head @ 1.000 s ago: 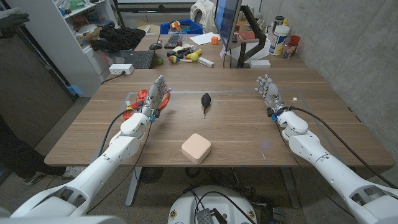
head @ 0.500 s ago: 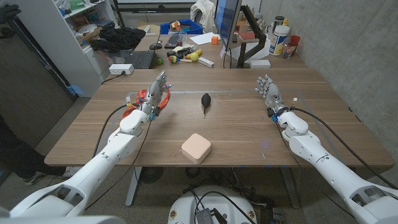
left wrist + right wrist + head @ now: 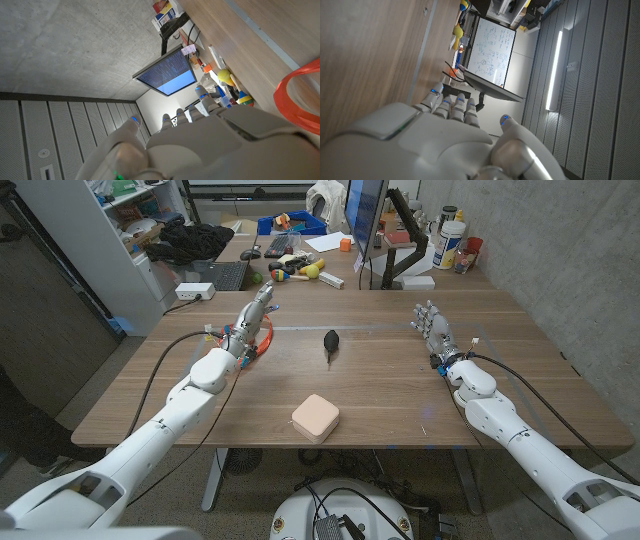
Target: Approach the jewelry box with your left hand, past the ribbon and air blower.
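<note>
Overhead, jewelry box [image 3: 315,418] beyond wrist views.

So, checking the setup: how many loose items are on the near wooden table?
3: an orange ribbon beside the left robot hand, a black air blower mid-table, a pink jewelry box near the front edge.

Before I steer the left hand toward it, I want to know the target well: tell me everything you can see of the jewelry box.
The jewelry box is a small, pale pink, squarish case with rounded corners and a smooth, matte-looking top. It looks closed, with a faint seam along its side, and lies flat on the wooden table near the front edge, turned slightly askew. Nothing touches it. The black air blower lies farther back, well apart from it.
</note>
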`<state>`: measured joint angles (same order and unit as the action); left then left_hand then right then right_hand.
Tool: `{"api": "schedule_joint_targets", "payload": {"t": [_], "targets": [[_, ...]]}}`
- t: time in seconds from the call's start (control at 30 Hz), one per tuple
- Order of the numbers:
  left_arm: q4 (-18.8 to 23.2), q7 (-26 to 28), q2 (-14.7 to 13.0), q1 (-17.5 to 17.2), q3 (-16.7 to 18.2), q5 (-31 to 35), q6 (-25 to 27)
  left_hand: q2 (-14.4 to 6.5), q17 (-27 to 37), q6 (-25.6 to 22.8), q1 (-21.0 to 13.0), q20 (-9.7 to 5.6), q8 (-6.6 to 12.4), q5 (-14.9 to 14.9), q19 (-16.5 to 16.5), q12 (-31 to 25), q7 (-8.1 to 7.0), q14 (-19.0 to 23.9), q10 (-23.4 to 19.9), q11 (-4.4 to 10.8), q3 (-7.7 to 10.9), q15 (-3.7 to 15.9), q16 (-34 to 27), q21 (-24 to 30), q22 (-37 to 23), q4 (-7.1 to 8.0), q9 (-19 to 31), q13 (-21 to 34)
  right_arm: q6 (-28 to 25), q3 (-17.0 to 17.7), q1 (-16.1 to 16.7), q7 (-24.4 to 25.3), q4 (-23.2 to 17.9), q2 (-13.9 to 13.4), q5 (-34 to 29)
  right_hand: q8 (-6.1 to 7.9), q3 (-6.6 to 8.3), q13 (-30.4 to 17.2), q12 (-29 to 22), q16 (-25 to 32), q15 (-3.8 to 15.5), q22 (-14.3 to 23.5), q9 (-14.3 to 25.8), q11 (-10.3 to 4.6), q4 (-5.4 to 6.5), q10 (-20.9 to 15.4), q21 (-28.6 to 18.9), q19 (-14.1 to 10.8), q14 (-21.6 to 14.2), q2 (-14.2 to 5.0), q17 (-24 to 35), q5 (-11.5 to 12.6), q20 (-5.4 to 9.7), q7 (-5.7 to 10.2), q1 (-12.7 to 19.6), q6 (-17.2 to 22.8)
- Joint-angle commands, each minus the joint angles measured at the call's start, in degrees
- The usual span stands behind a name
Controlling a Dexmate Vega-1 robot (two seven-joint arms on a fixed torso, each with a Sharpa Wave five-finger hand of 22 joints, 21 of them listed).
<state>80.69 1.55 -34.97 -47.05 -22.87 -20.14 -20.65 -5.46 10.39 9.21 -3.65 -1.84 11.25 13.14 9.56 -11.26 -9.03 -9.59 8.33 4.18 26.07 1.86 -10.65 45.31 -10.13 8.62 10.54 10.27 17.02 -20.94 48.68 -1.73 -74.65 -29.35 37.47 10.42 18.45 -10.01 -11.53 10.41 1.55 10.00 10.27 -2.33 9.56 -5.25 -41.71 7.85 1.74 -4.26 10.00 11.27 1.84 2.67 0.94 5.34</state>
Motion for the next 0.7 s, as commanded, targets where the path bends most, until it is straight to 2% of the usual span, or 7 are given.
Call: {"api": "schedule_joint_targets", "payload": {"t": [0.03,0.7], "targets": [[4.11,1.54,-3.38,0.05,-0.89,6.63,-1.95,-1.30,0.14,-0.52,-0.74,-0.05,0.29,0.33,4.88,-0.43,-0.18,-0.16,-0.15,0.30,0.19,0.53,-0.45,-0.37,-0.09,-0.30,0.09,0.21,0.27,0.07,0.09,-0.27,0.06,0.00,0.12,0.46,0.36,-0.32,-0.21,0.35,0.23,0.24,0.25,0.15,0.14,-0.66,0.37,0.21,0.19,-4.01,0.24,0.32,2.20,-0.19,0.33,0.42],[8.36,2.79,-6.79,0.35,-1.56,14.36,-3.98,-1.10,0.11,-1.96,-1.15,-0.11,0.59,0.43,4.79,-0.42,-0.19,0.03,-0.47,1.12,0.31,0.96,-0.42,-0.83,-0.08,-0.46,0.11,0.20,0.57,0.30,0.35,-0.25,-0.03,-0.13,0.20,0.46,0.34,-0.32,-0.19,0.35,0.20,0.26,0.25,0.07,0.16,-0.66,0.71,0.12,0.18,-4.02,0.23,0.32,2.17,-0.17,0.28,0.46]]}}
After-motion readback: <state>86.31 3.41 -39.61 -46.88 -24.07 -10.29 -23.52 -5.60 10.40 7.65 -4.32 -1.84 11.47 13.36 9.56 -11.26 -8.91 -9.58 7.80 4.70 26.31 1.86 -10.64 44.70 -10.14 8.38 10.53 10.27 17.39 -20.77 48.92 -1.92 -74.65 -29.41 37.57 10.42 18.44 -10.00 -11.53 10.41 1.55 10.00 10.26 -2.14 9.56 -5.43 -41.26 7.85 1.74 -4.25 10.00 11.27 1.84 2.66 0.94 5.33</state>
